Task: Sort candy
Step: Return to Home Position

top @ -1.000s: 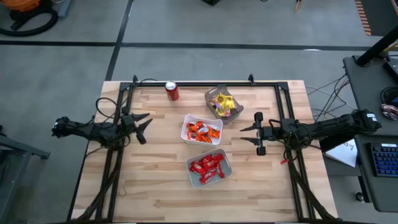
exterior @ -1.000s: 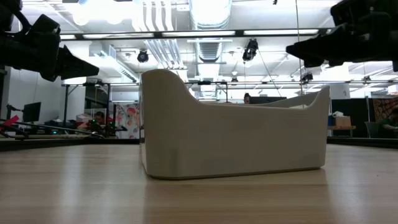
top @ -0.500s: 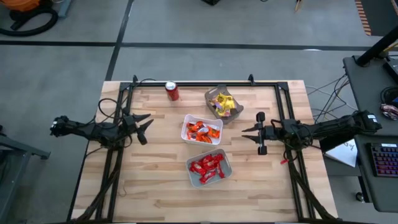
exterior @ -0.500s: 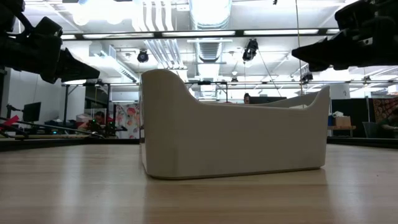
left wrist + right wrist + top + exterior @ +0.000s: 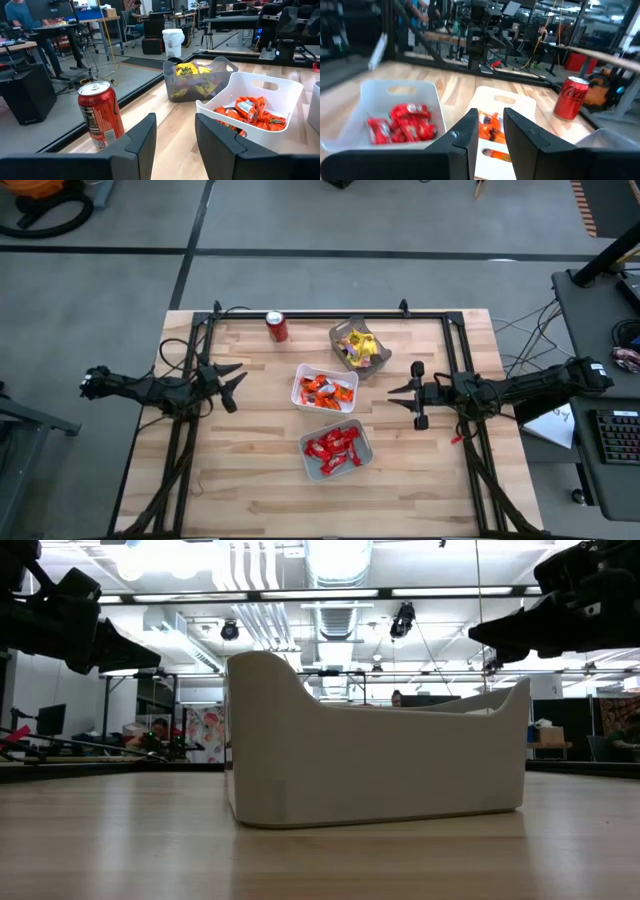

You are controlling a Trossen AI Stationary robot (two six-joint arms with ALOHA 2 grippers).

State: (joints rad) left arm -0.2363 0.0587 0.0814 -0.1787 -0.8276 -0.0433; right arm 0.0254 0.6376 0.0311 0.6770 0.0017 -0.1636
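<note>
- The left gripper (image 5: pixel 236 384) hung over the table's left side, fingers spread with nothing between them.
- The right gripper (image 5: pixel 392 396) hovered opposite at the right side, fingers likewise parted and empty.
- The candy lay sorted by colour in three bins (image 5: pixel 304 450) down the table's middle: yellow candy (image 5: pixel 360 346) at the far end, orange candy (image 5: pixel 326 389) in the centre, red candy (image 5: pixel 334 448) nearest the front.
- No loose sweet showed on the wood, so the sort looked finished and the step in hand appeared to be the arms' return to rest.
- Doing that well likely meant drawing each arm straight back along its own side, high enough to clear the bin rims.
- The left arm would need to stay well apart from the can (image 5: pixel 277 327) standing at the far edge.
- The table (image 5: pixel 250 470) was pale wooden planking inside a dark metal frame, with cables running along its edges.
- It stood on a grey floor (image 5: pixel 300 220) in an open workshop with ceiling lights, exposed ducts and desks beyond, where a person (image 5: pixel 20 12) was at work.
</note>
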